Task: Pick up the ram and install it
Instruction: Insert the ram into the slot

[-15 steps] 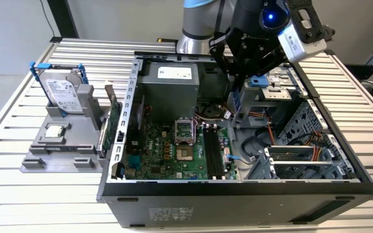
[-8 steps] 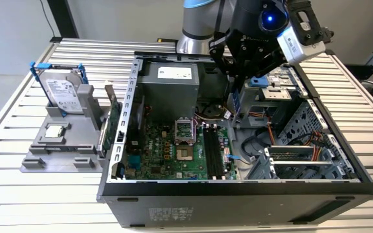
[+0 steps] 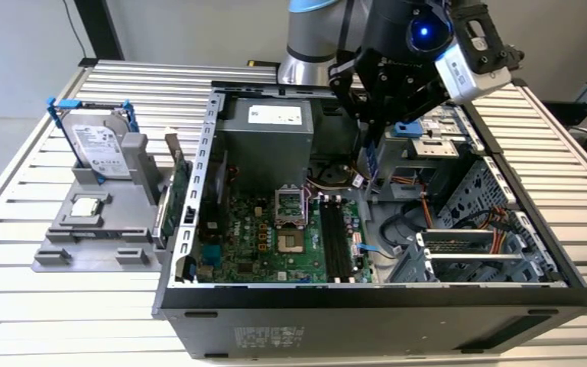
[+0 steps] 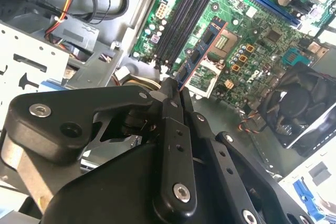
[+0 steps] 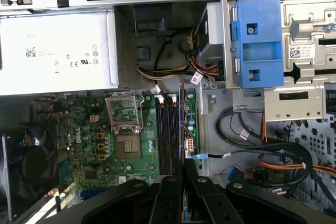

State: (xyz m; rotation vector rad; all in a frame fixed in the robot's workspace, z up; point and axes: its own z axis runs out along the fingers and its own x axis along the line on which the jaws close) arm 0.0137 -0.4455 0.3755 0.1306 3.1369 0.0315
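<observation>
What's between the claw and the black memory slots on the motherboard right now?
The long, thin dark ram stick, clamped in the claw, lies there, seen edge-on over the black memory slots in the first wrist view.

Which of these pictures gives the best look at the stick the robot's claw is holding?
The first wrist view: the ram runs edge-on from the gripper over the black slots. The second wrist view shows a sliver; the exterior view a bluish strip.
</observation>
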